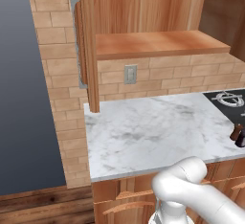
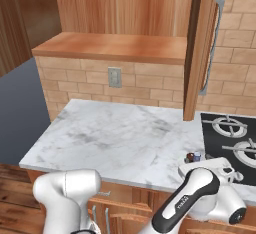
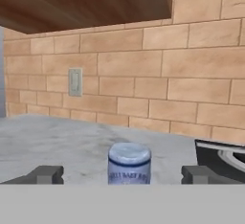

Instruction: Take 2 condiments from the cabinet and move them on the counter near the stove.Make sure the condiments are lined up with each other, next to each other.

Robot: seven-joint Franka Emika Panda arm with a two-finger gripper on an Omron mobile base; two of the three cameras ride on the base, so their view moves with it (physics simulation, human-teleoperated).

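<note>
The table (image 1: 143,132) is a white marble slab with grey veins, set over wooden drawers (image 1: 129,199) with curved handles. Behind it runs a tan brick wall (image 3: 191,89) carrying one grey outlet plate (image 2: 114,77). Above hangs the light-brown cabinet (image 1: 158,43) — one plank shelf, wood-panel back, two tall doors (image 2: 200,48) standing open, each with a grey handle. The black stove (image 2: 230,138) sits at the table's right end; two burner grates show in the right base view.

Two condiment bottles stand upright on the table near the stove, close beside each other: one blue-capped bottle (image 3: 129,163) with a pale label and one brown bottle (image 1: 236,132).

In the hand view the jaws stand wide, one dark tip on each side of the blue-capped bottle and clear of it — holding nothing.
</note>
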